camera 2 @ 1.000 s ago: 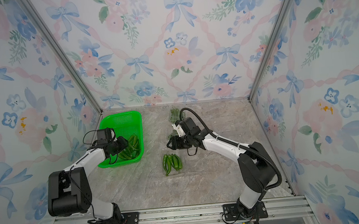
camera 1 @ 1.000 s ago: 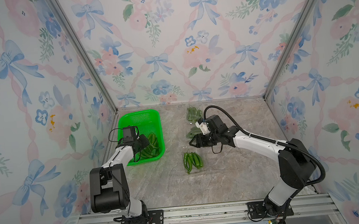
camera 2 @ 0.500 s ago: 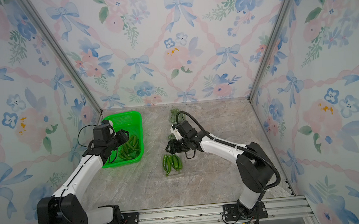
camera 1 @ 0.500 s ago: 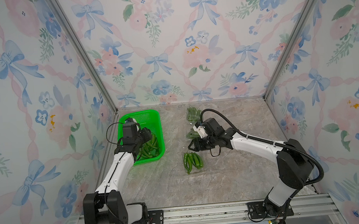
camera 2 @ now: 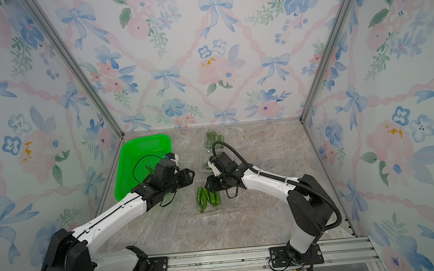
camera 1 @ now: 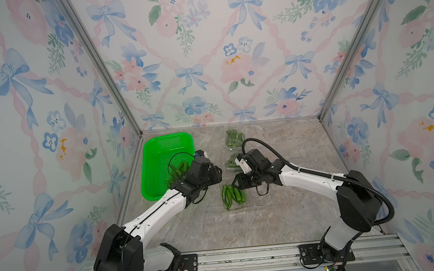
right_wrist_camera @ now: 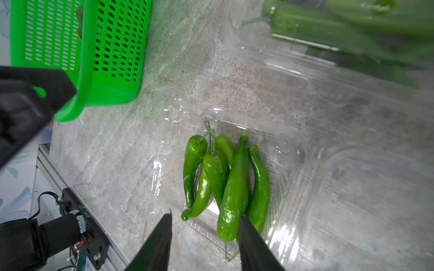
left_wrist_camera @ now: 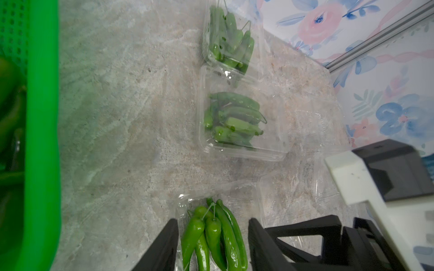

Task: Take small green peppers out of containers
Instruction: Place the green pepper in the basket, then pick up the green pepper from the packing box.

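Left wrist view first, working across from the left: green basket (left_wrist_camera: pixel 42 117) on the worktop (left_wrist_camera: pixel 117 122), already holding some small green peppers (camera 1: pixel 180 169) (dark blurs here, plainer in a top view). Next, left claw (left_wrist_camera: pixel 212 221), jaws parted and gripping nothing, hanging over the stem end of a loose bunch (left_wrist_camera: pixel 216 237) of five or so peppers. Laid side by side in an opened container (right_wrist_camera: pixel 175 110), lid folded flat, apart from the basket. Then right claw (right_wrist_camera: pixel 206 214), likewise spread and empty, poised over the right side of the same bunch, with one finger crossing in front of the longest pepper (touching or merely above, cannot tell). Farther back, two more boxes in a row: middle container (left_wrist_camera: pixel 279 150) and far container (left_wrist_camera: pixel 207 58), both seemingly shut and full.

Judged to be the pick-up step on the opened box, with the task partly done and two boxes untouched. Calls next for one claw alone to sink lower, straddle a pepper or two across the narrow way, close, lift and carry left to the basket. Better for the other claw to hold off, or to pin the flimsy tray (light enough to ride up with the load). Worth watching for tangled stems dragging neighbours along, and for both claws crowding one small bunch.
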Available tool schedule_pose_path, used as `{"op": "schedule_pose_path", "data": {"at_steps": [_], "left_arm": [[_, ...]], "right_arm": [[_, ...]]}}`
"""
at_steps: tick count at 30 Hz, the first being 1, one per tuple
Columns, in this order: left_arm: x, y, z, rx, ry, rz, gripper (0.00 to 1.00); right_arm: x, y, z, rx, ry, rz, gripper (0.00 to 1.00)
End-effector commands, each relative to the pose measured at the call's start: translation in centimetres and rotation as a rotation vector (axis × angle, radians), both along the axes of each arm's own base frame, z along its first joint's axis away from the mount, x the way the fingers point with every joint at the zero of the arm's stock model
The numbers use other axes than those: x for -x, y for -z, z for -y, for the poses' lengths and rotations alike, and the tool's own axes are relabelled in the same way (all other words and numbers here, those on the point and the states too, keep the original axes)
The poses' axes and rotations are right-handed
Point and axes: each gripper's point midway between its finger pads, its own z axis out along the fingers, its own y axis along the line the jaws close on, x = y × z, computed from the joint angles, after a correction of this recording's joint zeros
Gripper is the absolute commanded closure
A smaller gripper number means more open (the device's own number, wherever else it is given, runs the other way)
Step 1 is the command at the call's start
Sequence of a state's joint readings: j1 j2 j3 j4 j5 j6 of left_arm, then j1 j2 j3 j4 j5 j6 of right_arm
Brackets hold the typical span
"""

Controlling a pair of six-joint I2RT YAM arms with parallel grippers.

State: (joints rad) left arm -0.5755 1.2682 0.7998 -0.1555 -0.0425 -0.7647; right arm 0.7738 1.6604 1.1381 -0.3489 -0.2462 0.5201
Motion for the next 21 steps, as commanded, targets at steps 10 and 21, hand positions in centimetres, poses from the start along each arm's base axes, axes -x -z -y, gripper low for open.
{"op": "schedule_pose_path", "data": {"at_steps": [10, 21], "left_arm": [[1.2, 0.9, -3.4, -0.027, -0.105, 0.013, 0.48], [1.7, 1.4, -5.1, -0.015, -0.123, 0.005, 0.47]], "right_arm": [[-0.1, 3.9, -1.9, 0.053, -0.003, 0.001, 0.58], [-1.2, 4.9, -2.7, 0.085, 0.002, 0.023, 0.58]]}}
